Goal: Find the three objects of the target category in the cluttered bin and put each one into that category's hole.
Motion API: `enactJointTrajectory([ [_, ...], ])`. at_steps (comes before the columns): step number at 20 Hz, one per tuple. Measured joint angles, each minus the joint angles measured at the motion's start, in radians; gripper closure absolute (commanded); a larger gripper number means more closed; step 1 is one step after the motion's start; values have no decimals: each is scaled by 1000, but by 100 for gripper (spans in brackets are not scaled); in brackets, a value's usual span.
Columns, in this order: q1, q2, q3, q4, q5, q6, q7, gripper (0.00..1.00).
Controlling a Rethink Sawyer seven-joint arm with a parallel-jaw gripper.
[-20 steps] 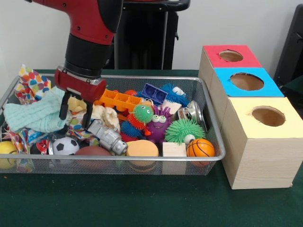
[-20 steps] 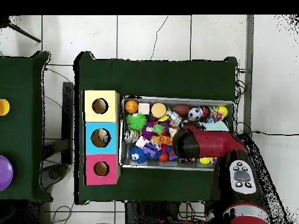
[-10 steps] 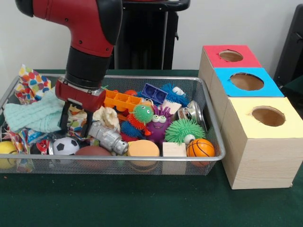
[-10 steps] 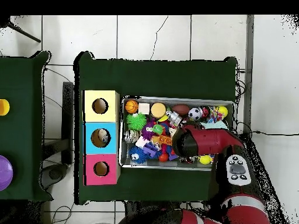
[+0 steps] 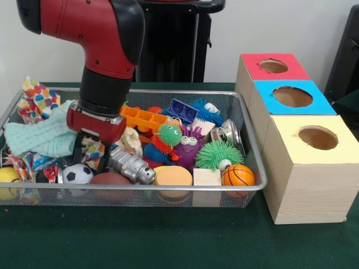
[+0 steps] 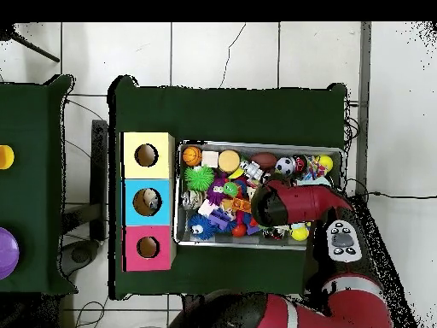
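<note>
in the overhead view the arm point(image 6: 294, 205) covers the right middle of the bin point(image 6: 256, 144), so the gripper and whatever lies under it are hidden. in the front view the gripper point(image 5: 90, 159) sinks among the clutter, its tips hidden behind the soccer ball point(image 5: 77, 174) and the brown football; it seems to straddle a patterned cloth, but contact cannot be told. the yellow ball point(image 5: 7, 182) is cut by the left edge.

Red arm point(image 5: 106, 50) vertical, pincer point(image 5: 90, 159) open, downward
</note>
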Motion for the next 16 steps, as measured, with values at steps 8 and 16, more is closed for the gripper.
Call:
enactJointTrajectory([
  [8, 9, 12, -19, -7, 1, 0, 0, 0],
  [16, 69, 58, -85, -20, 48, 22, 0, 0],
])
